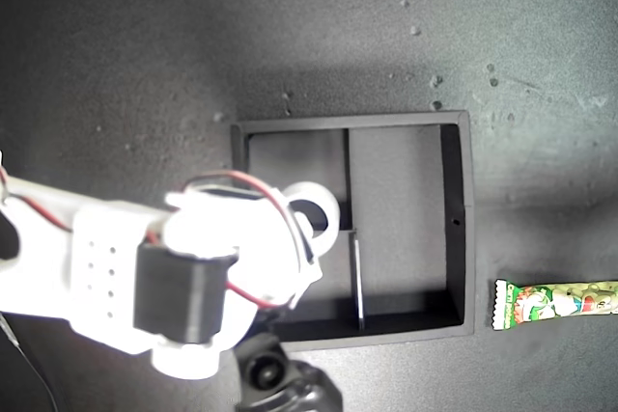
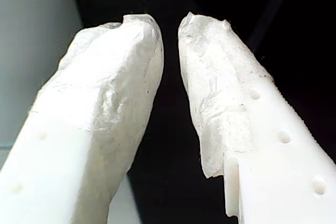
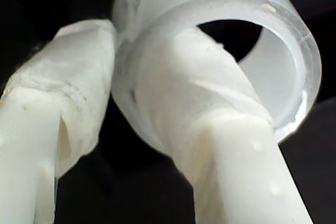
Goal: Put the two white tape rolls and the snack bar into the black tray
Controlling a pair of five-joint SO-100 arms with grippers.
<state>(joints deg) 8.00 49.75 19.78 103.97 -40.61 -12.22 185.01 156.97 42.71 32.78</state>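
1. A white tape roll [image 3: 220, 61] is being clamped, one finger through its hole, by my second gripper [image 3: 136, 93] over the black tray [image 1: 462, 229].
2. My first gripper [image 2: 170, 66] is being kept narrowly parted, empty.
3. The snack bar [image 1: 555, 303] is being left outside, at the exterior view's right.
4. The tray's visible compartments are lying empty; the other roll is not being shown.

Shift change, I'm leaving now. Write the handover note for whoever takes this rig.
My second gripper: shut on a tape roll, one jaw through its hole, over the tray at the exterior view's left.
My first gripper: jaws slightly apart, holding nothing.
Snack bar: on the table off the tray's right in the exterior view.
Other tape roll: not in view.
Visible tray compartments hold nothing.
Left: release this roll, then the rest.
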